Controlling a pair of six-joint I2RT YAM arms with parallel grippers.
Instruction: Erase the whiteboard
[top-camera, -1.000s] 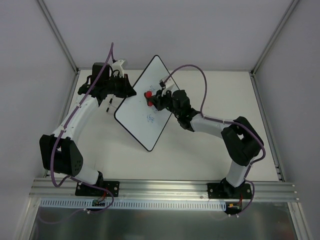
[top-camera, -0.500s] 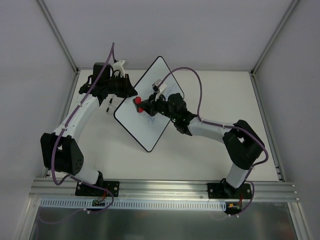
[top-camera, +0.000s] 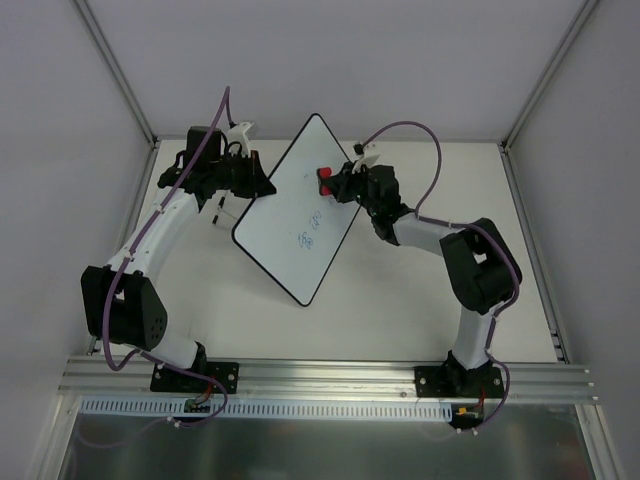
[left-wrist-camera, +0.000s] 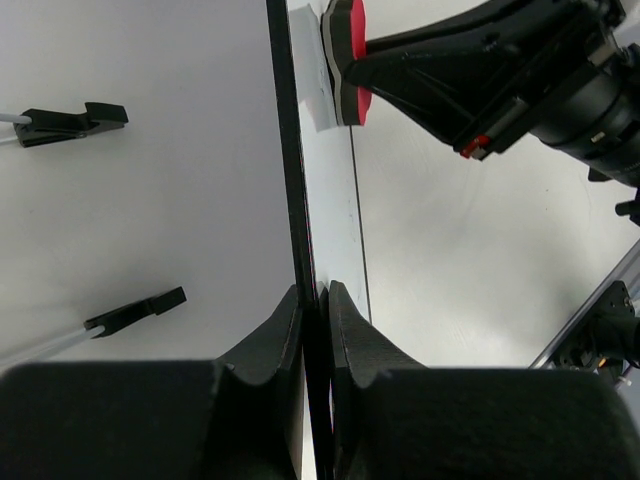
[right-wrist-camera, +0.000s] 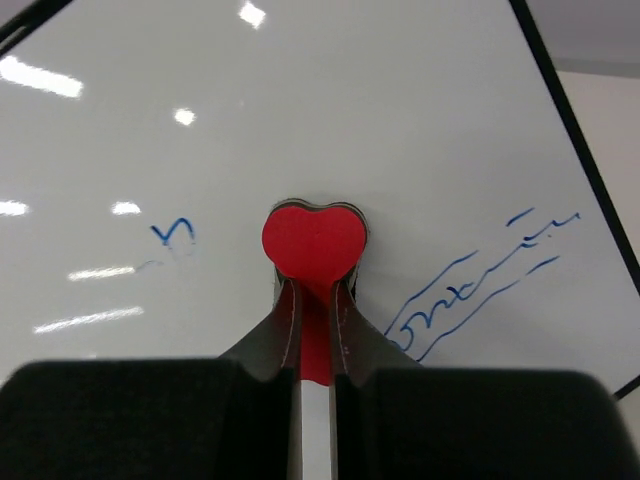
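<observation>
Just changed: the eraser (top-camera: 324, 177) now sits high on the board (top-camera: 290, 215), near its far right edge. A second ago it was mid-board, and half a second ago it had swung toward the left edge. You are seeing a wipe that crossed the face and came back up.
Meaning for task: I judge the erasing is under way, not finished. Blue writing (top-camera: 310, 228) is left near the middle of the face, below where the eraser rests.
Versus earlier frame: the right forearm has pulled in toward the far edge of the table (top-camera: 420, 290) and its cable arches higher. The board's near corner has crept slightly toward you. The left arm has barely moved.
Left claw (left-wrist-camera: 315, 300): closed hard on the board's left edge, with the black rim pinched between the fingers. Its wrist view shows the board edge-on.
Right claw (right-wrist-camera: 313, 300): closed on the eraser's narrow waist, with the dark pad pressed flat to the board.
Board position: held tilted off the table, between the table's middle and its far edge, left of centre. You cannot tell whether the near corner touches the table.
Writing left, right wrist view: a long scribble lies just right of the eraser and a small tick to its left.
Next, my guess: bring the eraser down over the scribble and keep the pressure even.
Risk: a hard push may twist the board in the left claw.
</observation>
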